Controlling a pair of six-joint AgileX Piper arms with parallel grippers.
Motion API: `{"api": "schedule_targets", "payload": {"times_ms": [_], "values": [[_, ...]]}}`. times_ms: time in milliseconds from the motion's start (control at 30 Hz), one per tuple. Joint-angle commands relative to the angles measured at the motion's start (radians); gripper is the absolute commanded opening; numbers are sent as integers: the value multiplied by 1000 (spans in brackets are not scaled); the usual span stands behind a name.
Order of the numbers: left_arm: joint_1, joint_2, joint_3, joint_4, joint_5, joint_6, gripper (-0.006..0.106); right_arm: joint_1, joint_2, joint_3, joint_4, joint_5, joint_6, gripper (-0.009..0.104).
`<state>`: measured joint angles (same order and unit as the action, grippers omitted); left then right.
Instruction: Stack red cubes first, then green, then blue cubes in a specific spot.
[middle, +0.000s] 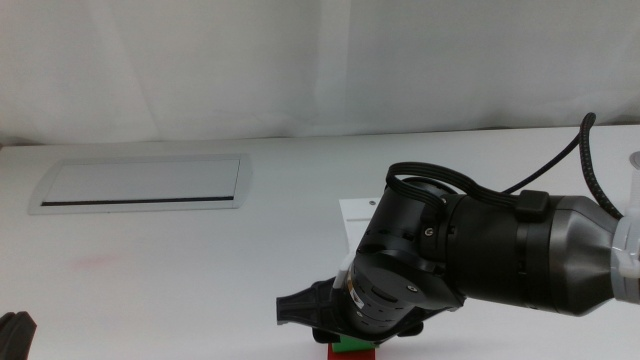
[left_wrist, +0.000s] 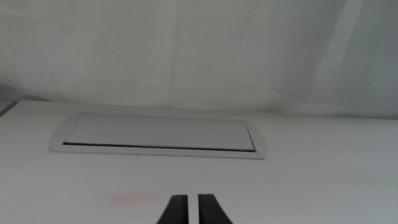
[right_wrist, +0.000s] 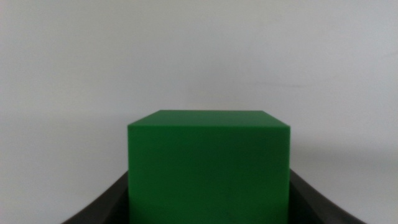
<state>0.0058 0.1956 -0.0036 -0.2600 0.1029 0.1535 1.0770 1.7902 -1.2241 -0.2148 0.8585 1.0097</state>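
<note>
At the near edge of the table (middle: 200, 250), the right tool (middle: 345, 335) clasps the green cube (right_wrist: 209, 168) between its two jaws, directly above the red cube (middle: 350, 353), the two apparently touching. The left tool (left_wrist: 193, 211) waits at the near left corner, jaws narrowed almost together, facing a grey recessed panel (left_wrist: 158, 135).

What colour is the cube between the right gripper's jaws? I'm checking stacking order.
Green cube, clearest in the right wrist view.
</note>
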Motion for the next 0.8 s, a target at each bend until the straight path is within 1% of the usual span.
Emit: {"api": "schedule_targets", "payload": {"times_ms": [0, 200, 267, 433, 633, 767], "values": [[3, -2, 41, -6, -14, -4, -3, -1, 24, 1, -4, -34, 14, -3], [3, -2, 41, -6, -14, -4, -3, -1, 36, 1, 6, -33, 31, -3], [3, -2, 41, -6, -14, -4, -3, -1, 36, 1, 24, -31, 29, -3], [3, -2, 41, -6, -14, -4, -3, -1, 55, 1, 26, -17, 10, -3], [3, -2, 41, -8, -14, -4, -3, -1, 79, 1, 69, -38, 3, -3], [3, -2, 41, -8, -14, -4, -3, -1, 79, 1, 77, -32, -16, -3]]}}
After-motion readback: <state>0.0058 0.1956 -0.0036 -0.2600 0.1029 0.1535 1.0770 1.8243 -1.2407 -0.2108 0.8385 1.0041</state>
